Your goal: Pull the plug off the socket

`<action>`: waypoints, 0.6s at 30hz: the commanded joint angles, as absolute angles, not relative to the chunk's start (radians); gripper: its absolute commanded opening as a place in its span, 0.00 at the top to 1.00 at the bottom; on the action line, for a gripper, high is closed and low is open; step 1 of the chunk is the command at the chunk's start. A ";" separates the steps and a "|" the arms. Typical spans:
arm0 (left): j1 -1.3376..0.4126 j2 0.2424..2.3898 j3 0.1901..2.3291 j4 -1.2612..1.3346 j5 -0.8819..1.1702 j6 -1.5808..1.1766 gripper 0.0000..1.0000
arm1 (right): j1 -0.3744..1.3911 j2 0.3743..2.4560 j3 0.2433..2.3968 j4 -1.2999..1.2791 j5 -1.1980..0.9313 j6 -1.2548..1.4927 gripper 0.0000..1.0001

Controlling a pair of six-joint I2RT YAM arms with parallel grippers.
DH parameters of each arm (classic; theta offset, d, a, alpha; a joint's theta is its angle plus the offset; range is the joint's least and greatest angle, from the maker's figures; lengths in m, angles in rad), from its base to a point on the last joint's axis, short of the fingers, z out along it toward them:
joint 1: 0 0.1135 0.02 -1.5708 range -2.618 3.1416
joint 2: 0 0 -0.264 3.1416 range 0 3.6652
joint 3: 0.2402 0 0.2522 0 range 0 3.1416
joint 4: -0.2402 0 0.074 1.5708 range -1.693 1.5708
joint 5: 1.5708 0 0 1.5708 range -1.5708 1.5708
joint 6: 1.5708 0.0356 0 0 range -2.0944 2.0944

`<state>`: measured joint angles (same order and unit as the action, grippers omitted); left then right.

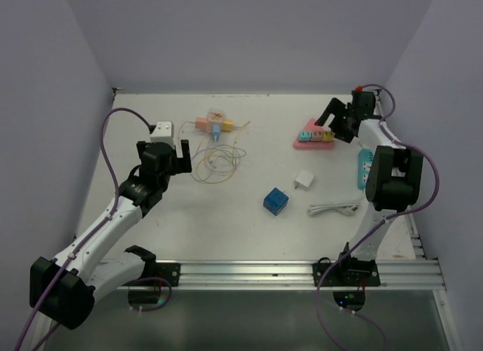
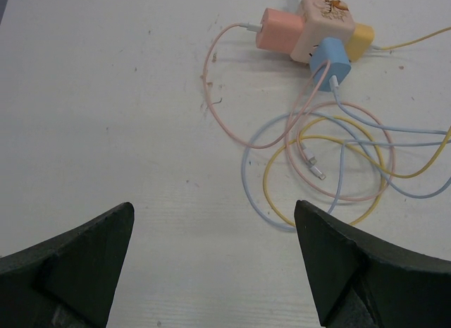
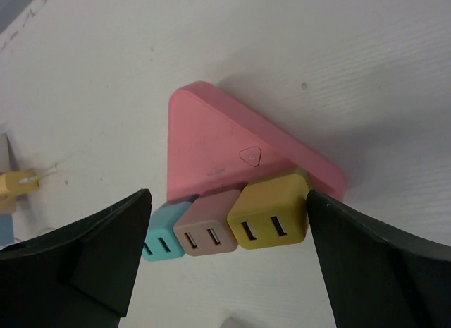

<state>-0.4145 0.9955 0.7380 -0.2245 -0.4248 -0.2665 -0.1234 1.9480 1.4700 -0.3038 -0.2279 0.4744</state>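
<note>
A pink triangular socket point(image 1: 306, 130) point(image 3: 204, 137) lies at the back right of the table. Three USB plugs sit side by side in its near edge: teal point(image 3: 163, 236), dusty pink point(image 3: 208, 228) and yellow point(image 3: 271, 215). My right gripper point(image 1: 336, 124) point(image 3: 227, 197) is open just above them, its jaws either side of the row and touching nothing. My left gripper point(image 1: 162, 147) point(image 2: 213, 257) is open and empty over bare table. A cream cube socket point(image 2: 320, 25) with pink, blue and yellow plugs and coiled cables point(image 2: 338, 159) lies ahead of it, to the right.
A blue cube point(image 1: 276, 201), a white charger point(image 1: 304, 180) and a bundled grey cable point(image 1: 332, 209) lie mid-right. A light-blue power strip point(image 1: 364, 166) runs beside my right arm. Walls close in on both sides.
</note>
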 commanded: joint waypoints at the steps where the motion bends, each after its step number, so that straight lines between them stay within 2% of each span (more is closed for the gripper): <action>1: -0.408 0.983 0.739 -0.166 -0.443 -0.247 0.01 | -0.060 1.850 1.384 -0.293 -0.252 0.489 0.05; 7: -0.408 0.985 0.736 -0.169 -0.445 -0.247 0.01 | 0.047 1.747 1.258 -0.253 -0.241 0.558 0.05; 12: -0.408 0.991 0.736 -0.169 -0.448 -0.247 0.01 | 0.158 1.717 1.255 -0.264 -0.285 0.546 0.05; 18: -0.408 1.008 0.735 -0.172 -0.454 -0.247 0.01 | 0.164 1.648 1.281 -0.330 -0.278 0.470 0.05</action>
<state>-0.4145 1.0004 0.7380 -0.2245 -0.4286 -0.2661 0.1829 1.7260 1.2522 -0.2958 -0.2737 0.5209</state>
